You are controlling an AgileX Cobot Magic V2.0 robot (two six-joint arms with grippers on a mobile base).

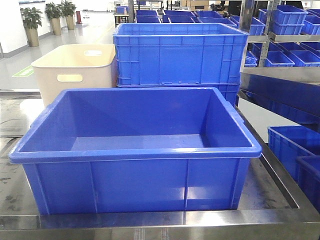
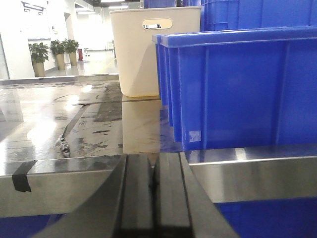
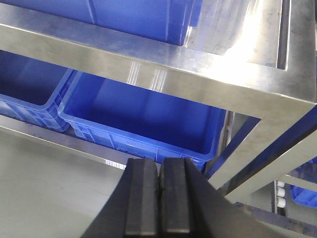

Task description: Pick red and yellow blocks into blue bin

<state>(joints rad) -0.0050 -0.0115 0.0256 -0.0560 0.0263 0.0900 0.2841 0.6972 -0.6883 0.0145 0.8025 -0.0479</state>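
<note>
Front-facing view first: the blue bin (image 1: 135,150) sits square on the steel table (image 1: 20,125), and as far as you can see into it, it's empty. Heads up though, neither the red nor the yellow block turns up in any of the three views, so you honestly can't say where they are. They might be hiding behind the bin's near wall or off-frame; can't tell.

Both grippers are pinched closed on nothing. The left gripper (image 2: 153,198) hangs low just beside the table's front edge, looking across at the bin's ribbed side. The right gripper (image 3: 159,198) is off the table's front edge, toward the right, pointed at the steel frame (image 3: 208,64) and a lower blue crate (image 3: 143,114) under it.

What I'd worry about:
- You start reaching with no block located, and end up sweeping blind.
- Either arm comes up from where it is and clips the table edge or the frame rail, since both sit close to the metal.
- The tabletop is glossy and streaked with glare, which could mask a small block.

Room's busy too: a beige tub (image 1: 75,67) and stacked blue crates (image 1: 180,52) stand right behind the bin, so don't drop into the wrong one.
</note>
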